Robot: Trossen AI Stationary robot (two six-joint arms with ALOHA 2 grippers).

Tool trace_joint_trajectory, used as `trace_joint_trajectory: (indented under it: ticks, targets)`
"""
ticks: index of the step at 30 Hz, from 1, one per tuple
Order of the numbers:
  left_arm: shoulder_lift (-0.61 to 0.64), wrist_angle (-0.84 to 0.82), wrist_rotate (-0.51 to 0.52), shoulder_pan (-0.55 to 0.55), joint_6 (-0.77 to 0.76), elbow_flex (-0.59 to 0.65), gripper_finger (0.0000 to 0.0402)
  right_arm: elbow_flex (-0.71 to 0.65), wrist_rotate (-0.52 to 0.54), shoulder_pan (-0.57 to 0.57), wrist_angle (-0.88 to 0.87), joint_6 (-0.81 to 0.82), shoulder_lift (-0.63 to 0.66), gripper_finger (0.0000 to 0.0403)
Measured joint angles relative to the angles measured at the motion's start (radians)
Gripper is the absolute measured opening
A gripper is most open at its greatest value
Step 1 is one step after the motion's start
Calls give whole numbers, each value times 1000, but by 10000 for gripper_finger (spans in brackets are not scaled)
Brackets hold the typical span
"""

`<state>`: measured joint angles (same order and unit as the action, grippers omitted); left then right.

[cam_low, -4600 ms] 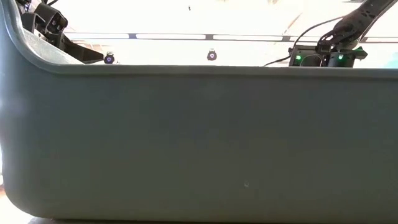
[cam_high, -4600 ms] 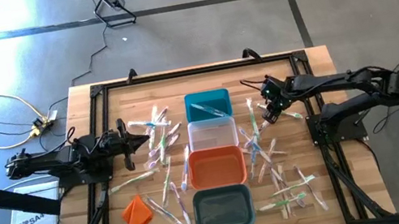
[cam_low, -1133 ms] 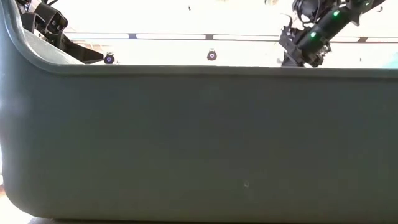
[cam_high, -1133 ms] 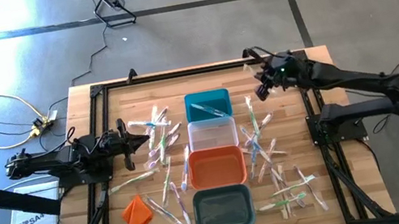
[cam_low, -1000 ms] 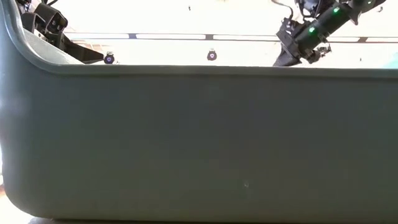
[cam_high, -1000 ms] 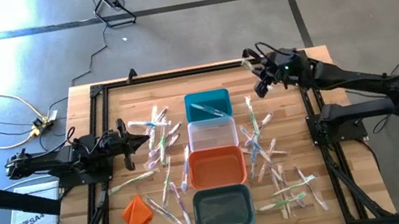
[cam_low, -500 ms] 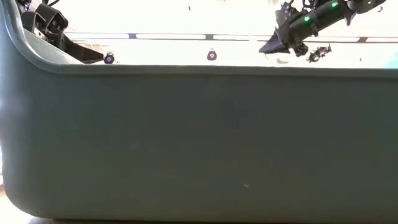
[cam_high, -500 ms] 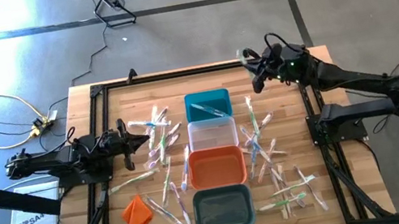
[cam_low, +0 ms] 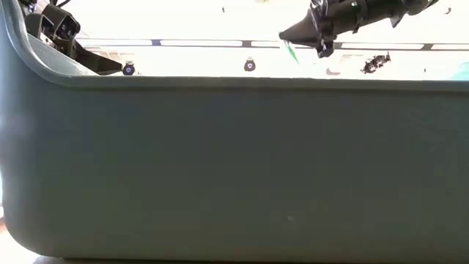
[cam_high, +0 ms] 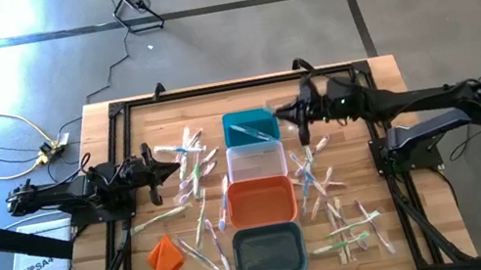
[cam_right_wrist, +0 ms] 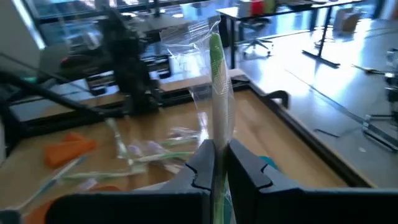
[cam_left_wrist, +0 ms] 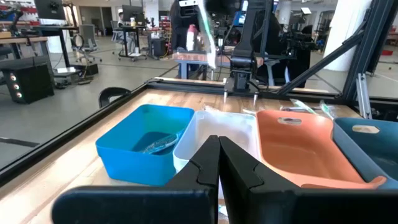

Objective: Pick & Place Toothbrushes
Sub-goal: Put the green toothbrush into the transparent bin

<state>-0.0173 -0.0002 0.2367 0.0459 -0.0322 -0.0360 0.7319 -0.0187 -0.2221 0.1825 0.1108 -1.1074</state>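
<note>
Concrete floor surrounds the wooden tabletop (cam_high: pixel 143 117), and the wrist views look out on an open workshop with desks and chairs. Over the tabletop at about one o'clock from its middle, the right pincer (cam_high: pixel 294 112) is clamped on a green toothbrush in a clear wrapper (cam_right_wrist: pixel 216 74), held upright near its lower end, probably so it hangs clear of the bin walls on the way to a drop. It hovers just beside the teal bin (cam_high: pixel 250 125), which already holds one brush and looks like the likely target.

Below the teal bin runs a column toward six o'clock: clear bin (cam_high: pixel 256 162), orange bin (cam_high: pixel 260 201), grey bin (cam_high: pixel 268 251). Loose toothbrushes (cam_high: pixel 333 208) lie scattered at three o'clock and another scatter (cam_high: pixel 187 179) at nine, each within one arm's reach. The left pincer (cam_high: pixel 170 168) rests shut and empty at nine o'clock, waiting.

An orange cloth lump (cam_high: pixel 164 255) sits at seven o'clock. No readable writing shows on bins or wrappers.
</note>
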Motion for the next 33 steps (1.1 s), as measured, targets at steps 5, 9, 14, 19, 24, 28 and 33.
trace_joint_trajectory:
  ticks: [5, 9, 14, 19, 24, 28, 33]
  targets:
    - [0, 0, 0, 0, 0, 0, 1, 0, 26, 93, 89, -2, -81, 15]
    - [0, 0, 0, 0, 0, 0, 1, 0, 27, 134, 149, -2, -151, 15]
    - [0, 0, 0, 0, 0, 0, 1, 0, 27, 156, 217, 1, -242, 15]
    - [0, 1, 0, 0, 0, 0, 1, 6, 41, 155, 284, 1, -337, 15]
    - [0, 1, 0, 0, 0, 0, 1, 115, 42, 148, 188, 3, -422, 15]
    - [0, 0, 0, 0, 0, 0, 1, 222, 45, 143, 22, -8, -483, 15]
    - [0, 0, 0, 0, 0, 0, 1, 267, 43, 141, -59, -9, -526, 15]
